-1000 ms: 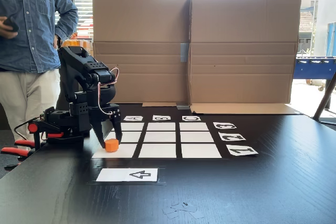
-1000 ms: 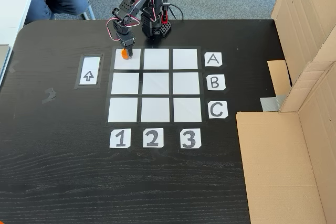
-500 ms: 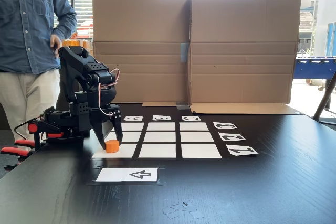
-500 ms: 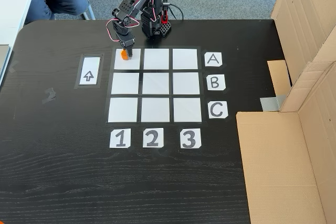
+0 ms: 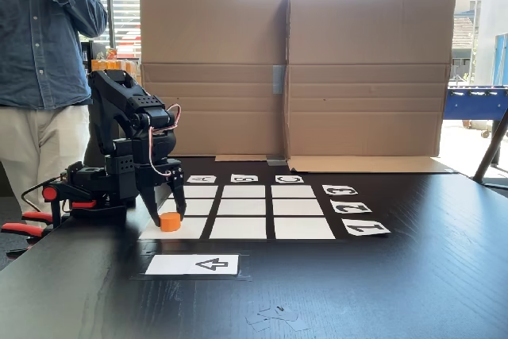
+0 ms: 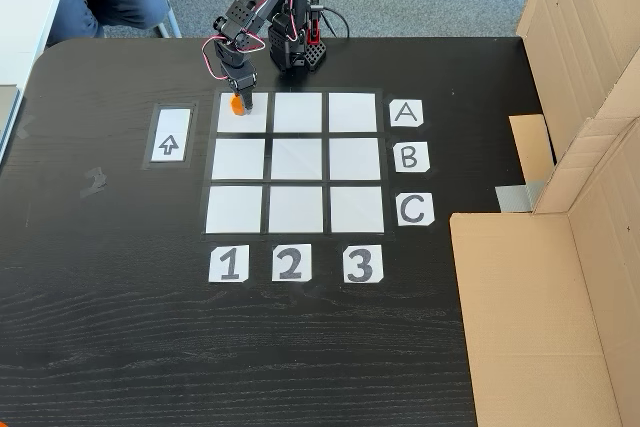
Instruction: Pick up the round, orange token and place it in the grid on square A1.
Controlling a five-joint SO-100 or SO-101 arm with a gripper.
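Nearest the side camera on the tabletop (image 5: 413,291): the arrow card (image 5: 193,264), just in front of the grid (image 5: 238,208). Beyond it, at the grid's near-left corner in that view, square A1 (image 5: 190,230) — in line with the "A" card (image 6: 406,113) and the "1" card (image 6: 228,264) when seen from above. Token (image 5: 170,221) sitting on that square, toward its left side, flat on the paper by the look of it. Gripper (image 5: 164,213) down around the token, fingers parted on either side; whether the pads touch it cannot be told. From above, token (image 6: 237,103) at the square's upper-left part under the gripper (image 6: 240,99). Farther back: arm base left of the grid, a person standing behind it, cardboard wall (image 5: 294,73) beyond the grid.

Judged close to done — only the lift-away left. Risks: a finger catching the token on the way up and dragging it off the square's left edge, or tipping it; lifting straight up with fingers wide would avoid that.
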